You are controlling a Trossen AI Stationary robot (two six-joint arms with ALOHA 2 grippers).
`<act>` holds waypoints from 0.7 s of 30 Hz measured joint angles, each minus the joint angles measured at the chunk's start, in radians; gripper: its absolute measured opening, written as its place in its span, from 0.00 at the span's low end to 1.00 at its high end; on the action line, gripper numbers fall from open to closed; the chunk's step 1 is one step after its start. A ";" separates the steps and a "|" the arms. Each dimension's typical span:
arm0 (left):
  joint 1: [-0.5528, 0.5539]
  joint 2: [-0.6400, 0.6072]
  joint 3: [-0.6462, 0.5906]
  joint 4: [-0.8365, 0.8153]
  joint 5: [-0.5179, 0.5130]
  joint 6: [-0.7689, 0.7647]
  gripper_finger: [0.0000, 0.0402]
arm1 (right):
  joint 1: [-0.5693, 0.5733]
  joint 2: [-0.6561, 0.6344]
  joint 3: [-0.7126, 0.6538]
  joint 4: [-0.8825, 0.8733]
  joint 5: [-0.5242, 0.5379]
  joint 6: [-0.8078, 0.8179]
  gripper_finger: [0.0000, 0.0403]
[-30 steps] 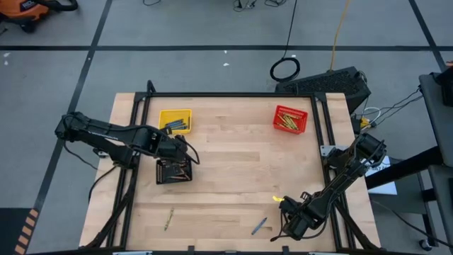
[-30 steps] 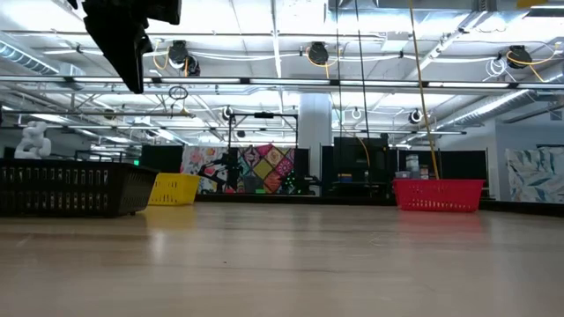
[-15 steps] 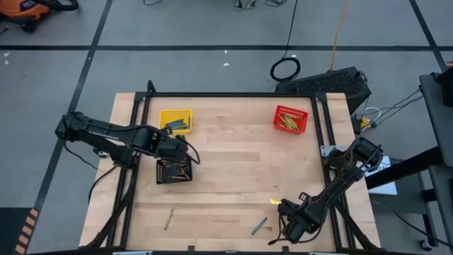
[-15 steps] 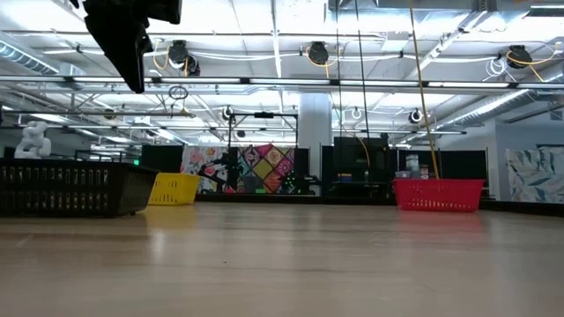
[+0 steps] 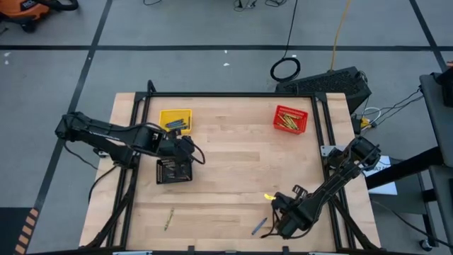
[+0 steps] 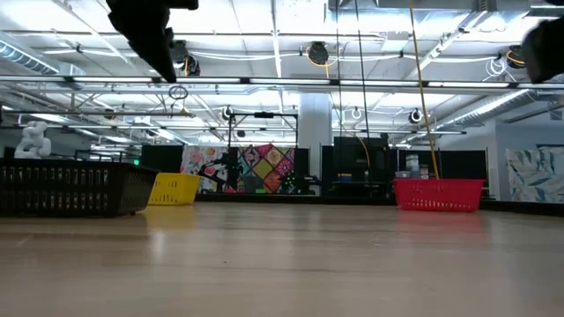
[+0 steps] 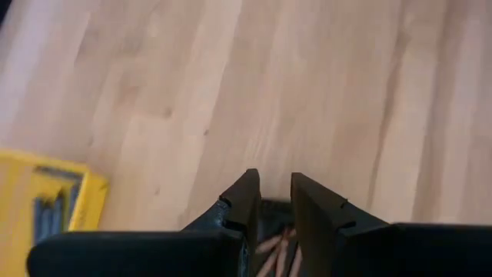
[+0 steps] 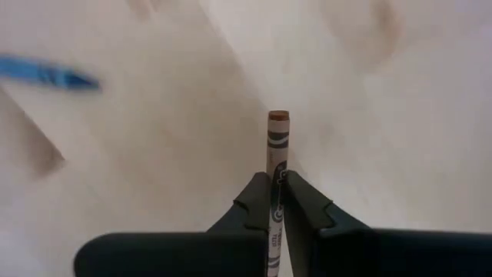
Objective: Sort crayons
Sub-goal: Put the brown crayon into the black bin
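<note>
My right gripper point(image 5: 273, 200) is near the table's front right, shut on a tan crayon with a brown end point(image 8: 277, 129). A blue crayon point(image 5: 260, 227) lies flat on the wood beside it, and a green crayon point(image 5: 169, 218) lies at the front left. My left gripper point(image 7: 274, 198) hangs open over the black basket point(image 5: 173, 171), with nothing between its fingers. Brown crayons point(image 7: 277, 248) show in that basket. The yellow basket point(image 5: 175, 119) holds blue crayons, and the red basket point(image 5: 291, 118) holds yellow-green ones. My right gripper pinches the crayon's paper-wrapped shaft point(image 8: 276, 178) between its two fingers point(image 8: 254, 201). The fingers point down and lie across the crayon. Its brown end point(image 8: 278, 116) sticks out sideways from the fingers and seems clear of the wood.
The three baskets stand at the table's left and far side: black point(image 6: 70, 188), yellow point(image 6: 174, 187) and red point(image 6: 438, 194). Bare wood point(image 5: 241, 163) spreads between them. A dark frame rail point(image 5: 233, 94) runs along the table's far edge.
My right gripper has risen and gone a little toward the table's left and far side, carrying the crayon. My left gripper has tipped toward the table's right over the black basket.
</note>
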 joint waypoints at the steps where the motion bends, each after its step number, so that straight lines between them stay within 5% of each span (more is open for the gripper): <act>1: 0.000 0.000 -0.012 0.031 0.008 0.009 0.19 | -0.004 0.000 0.012 -0.011 0.028 -0.006 0.00; 12: -0.007 0.003 -0.172 0.353 0.056 0.054 0.19 | -0.055 -0.003 0.161 -0.067 0.427 -0.192 0.00; 21: -0.056 0.004 -0.284 0.779 0.106 0.144 0.19 | -0.134 -0.003 0.241 -0.049 0.606 -0.372 0.00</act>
